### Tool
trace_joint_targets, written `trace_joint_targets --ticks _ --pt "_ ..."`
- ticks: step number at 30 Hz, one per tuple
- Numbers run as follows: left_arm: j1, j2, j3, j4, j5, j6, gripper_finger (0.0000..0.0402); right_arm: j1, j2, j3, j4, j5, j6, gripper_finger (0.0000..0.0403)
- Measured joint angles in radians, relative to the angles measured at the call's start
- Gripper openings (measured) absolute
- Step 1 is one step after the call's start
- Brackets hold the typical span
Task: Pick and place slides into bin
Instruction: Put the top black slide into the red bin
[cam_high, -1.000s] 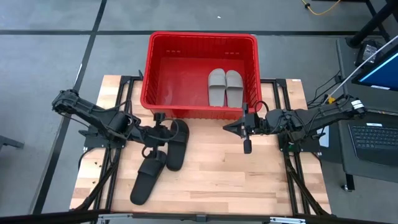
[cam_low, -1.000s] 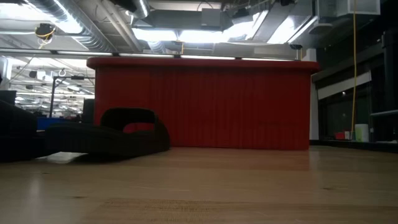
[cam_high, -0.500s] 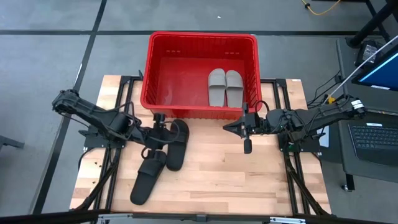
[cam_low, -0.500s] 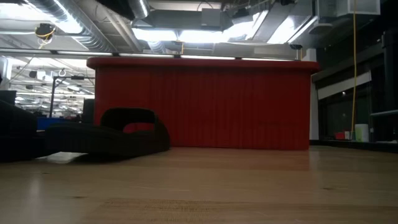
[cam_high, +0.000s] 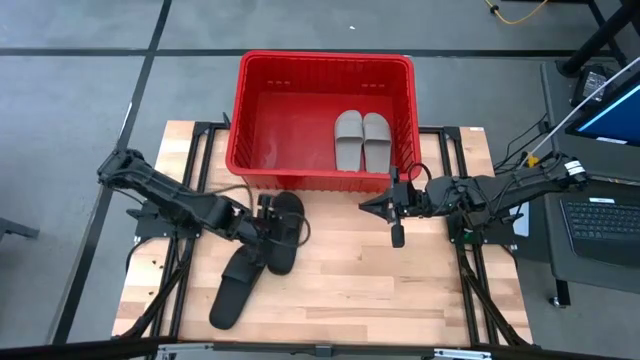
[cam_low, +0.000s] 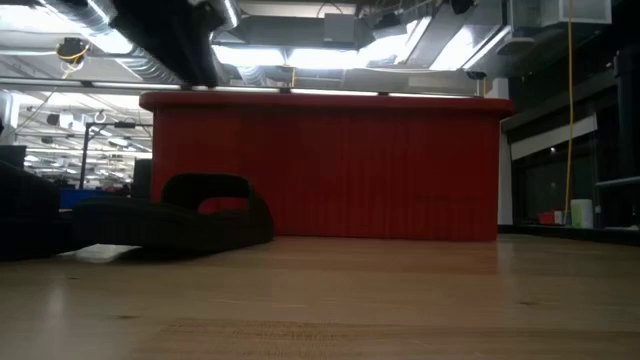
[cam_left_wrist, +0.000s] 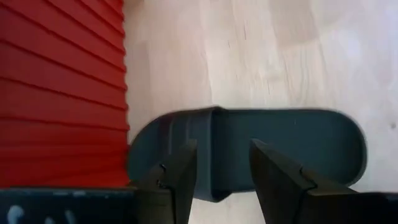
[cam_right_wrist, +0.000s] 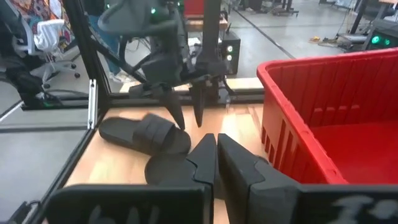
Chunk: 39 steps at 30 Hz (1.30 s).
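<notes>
A pale wooden slatted table (cam_high: 340, 280) on a black metal frame carries every item of the scene. At its far edge stands the large rectangular red plastic bin (cam_high: 322, 66) with ribbed walls and a thick rim; in the low view the same bin (cam_low: 330, 165) fills the middle of the picture as a broad red wall, and its ribbed side (cam_left_wrist: 59, 93) also appears in the left wrist view. Inside the bin, against its right wall, the two light grey open-toe slides (cam_high: 361, 139) lie side by side, touching, soles down. The two matte black slides rest on the table in front of the bin's left half: one black slide (cam_high: 286, 233) lies just beside the bin wall, and the other black slide (cam_high: 236, 288) lies nearer the table's front edge, angled toward the left front corner, its upper end next to the first. In the low view a black slide (cam_low: 190, 215) shows its wide strap, close to the red wall. The left gripper (cam_high: 274, 224) hangs over the black slide nearest the bin with its fingers spread apart; the left wrist view shows the two dark fingers (cam_left_wrist: 183, 177) poised above that slide (cam_left_wrist: 292, 146), grasping nothing. The right gripper (cam_high: 396, 218) waits above the table just in front of the bin's right corner, its fingers pressed together and empty, as the right wrist view (cam_right_wrist: 216, 165) confirms.
</notes>
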Motion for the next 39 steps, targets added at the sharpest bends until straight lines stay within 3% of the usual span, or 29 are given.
trace_joint_targets --ticks 12,27,39 --pt "0.0 0.122 0.0 0.0 -0.043 -0.179 0.0143 0.0 0.001 -0.001 -0.004 0.0 -0.047 0.002" --pt "0.008 0.148 0.0 -0.019 -0.084 -0.166 0.0143 0.0 0.0 -0.002 -0.019 0.0 -0.052 0.002" --pt "0.008 0.295 -0.001 -0.019 -0.133 -0.222 0.0143 0.0 0.0 -0.003 -0.076 0.0 -0.05 0.002"
